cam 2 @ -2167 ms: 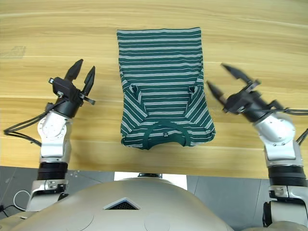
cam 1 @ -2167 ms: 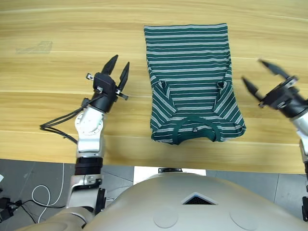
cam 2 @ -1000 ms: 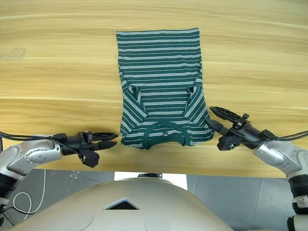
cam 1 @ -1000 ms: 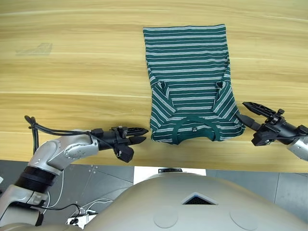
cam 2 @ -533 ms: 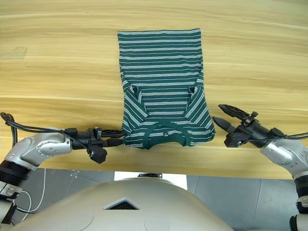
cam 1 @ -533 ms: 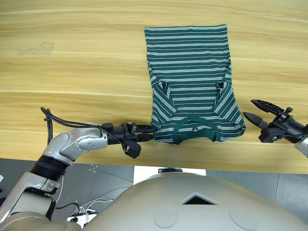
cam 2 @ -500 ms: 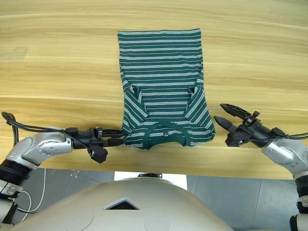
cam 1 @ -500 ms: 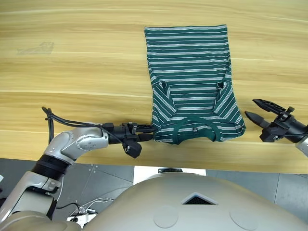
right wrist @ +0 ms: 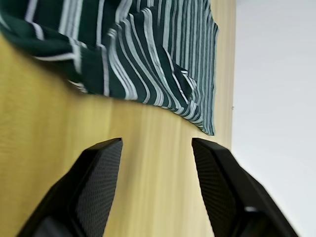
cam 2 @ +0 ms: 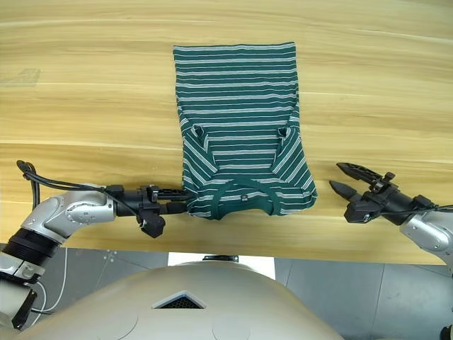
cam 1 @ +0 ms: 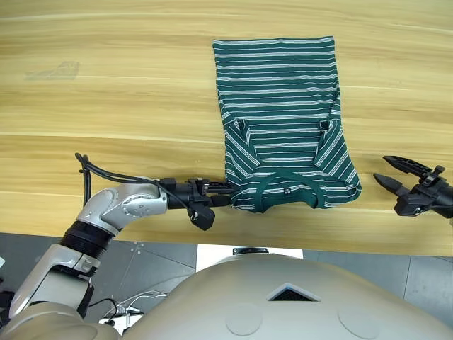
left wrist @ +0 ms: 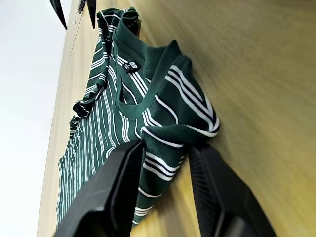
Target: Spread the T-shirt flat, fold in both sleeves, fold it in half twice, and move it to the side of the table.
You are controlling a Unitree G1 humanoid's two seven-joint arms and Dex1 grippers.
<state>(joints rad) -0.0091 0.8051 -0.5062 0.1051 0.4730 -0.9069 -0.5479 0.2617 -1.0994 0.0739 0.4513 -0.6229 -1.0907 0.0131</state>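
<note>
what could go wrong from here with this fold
The left hand is at the bunched near corner of the T-shirt while the right hand sits open, clear of the cloth: lifting one-sided would likely skew the fold. Dragging that corner might also pull the folded-in sleeves loose.

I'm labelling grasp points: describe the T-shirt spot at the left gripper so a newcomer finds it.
On the wooden table lies a green-and-white striped T-shirt, sleeves folded in, collar toward the robot. The left gripper pinches its near-left shoulder corner; the matching near-right corner lies free, the open right gripper apart from it.
</note>
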